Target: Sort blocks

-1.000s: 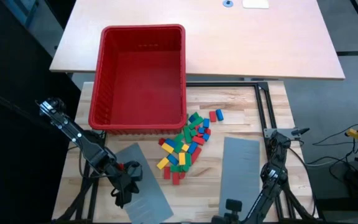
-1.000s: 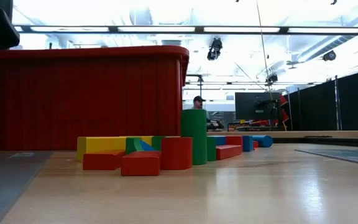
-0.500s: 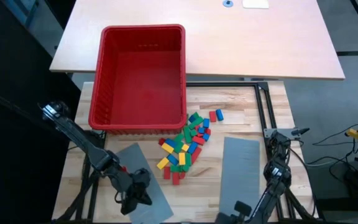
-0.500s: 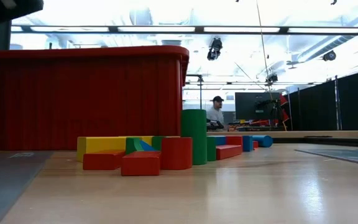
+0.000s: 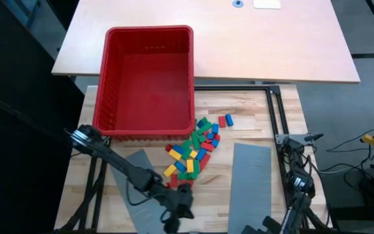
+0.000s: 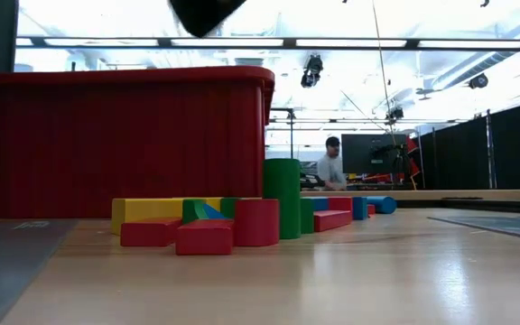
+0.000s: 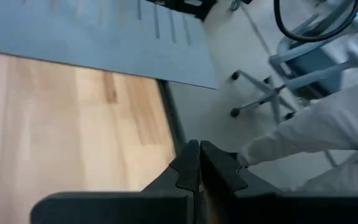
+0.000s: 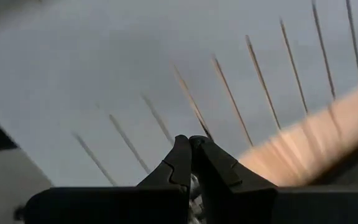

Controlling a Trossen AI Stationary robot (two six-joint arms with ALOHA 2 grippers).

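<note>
Your left tool [image 5: 177, 209] hangs above the near edge of the table [image 5: 213, 195], just near of the block pile [image 5: 195, 148], and its wrist view shows the two fingers pressed together with nothing between them. In that state you cannot take a block: spread them before you descend, or the joined tips will simply poke the heap and scatter it.

The left grey slotted panel [image 5: 141, 195] lies under your left arm, so a low sweep could drag it across the wood.

The blocks themselves sit in a tight cluster at mid-table, just near of the red bin [image 5: 147, 78], with a few red [image 5: 223, 121] and blue ones strayed to the far right. From table height one green block [image 6: 281, 199] stands upright among flat ones; it looks easy to topple, and a nudge there could mix the colours further.

Your right tool [image 8: 191, 155] waits at the near right corner over the right grey panel [image 5: 250, 175], fingers likewise closed and empty. Bring it in only once the left arm has cleared, since both reach toward the same small pile.
</note>
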